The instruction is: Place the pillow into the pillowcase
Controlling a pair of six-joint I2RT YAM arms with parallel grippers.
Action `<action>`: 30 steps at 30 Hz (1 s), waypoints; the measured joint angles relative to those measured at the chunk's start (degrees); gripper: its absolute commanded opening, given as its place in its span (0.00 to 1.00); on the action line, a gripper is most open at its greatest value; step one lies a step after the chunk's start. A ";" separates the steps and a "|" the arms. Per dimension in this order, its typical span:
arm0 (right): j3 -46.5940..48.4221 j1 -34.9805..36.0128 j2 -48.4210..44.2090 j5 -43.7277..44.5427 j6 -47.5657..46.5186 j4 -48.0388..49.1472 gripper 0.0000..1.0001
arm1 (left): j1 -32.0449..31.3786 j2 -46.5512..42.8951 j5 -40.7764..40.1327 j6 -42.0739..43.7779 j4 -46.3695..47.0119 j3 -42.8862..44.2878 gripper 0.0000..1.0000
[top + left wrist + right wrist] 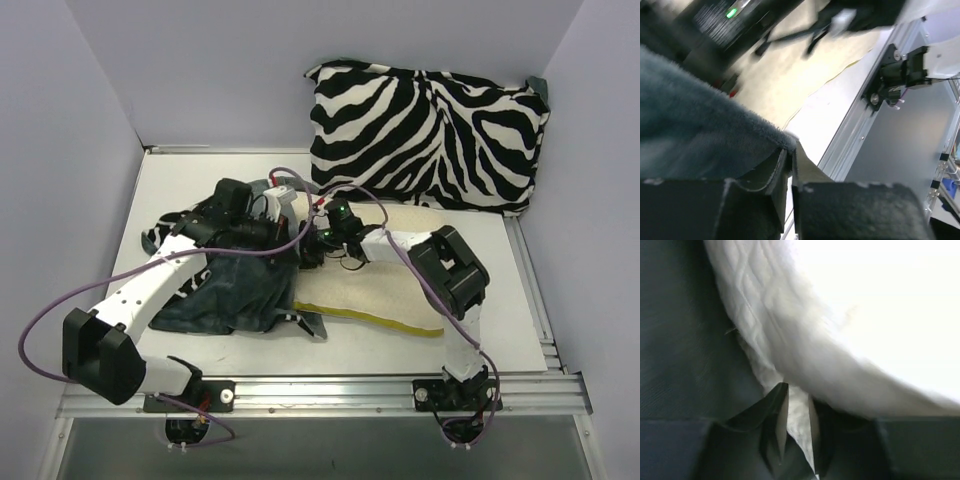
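Fingers of your right gripper (797, 425) are almost shut, pinching the left end of the flat cream-yellow quilted pillow (365, 295). Your left gripper (790, 170) is pinched tight on the rim of the soft dark teal plush pillowcase (235, 295), just left of the pillow. The pillow lies long-ways left to right, so I think it must slide left. You have one pillow, one pillowcase and one plump zebra-print cushion (430, 130), far right.

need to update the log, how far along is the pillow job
Done: both grips look made. The left gripper pinches the pillowcase edge; the right gripper pinches the pillow at its end beside it. In hand: starting to feed the pillow in. Left: almost everything, since most of the pillow lies uncovered on the table.
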 measured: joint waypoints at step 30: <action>32.96 -15.98 9.49 18.64 -56.26 -39.47 0.84 | 11.43 41.11 -30.08 17.38 -1.90 38.56 0.76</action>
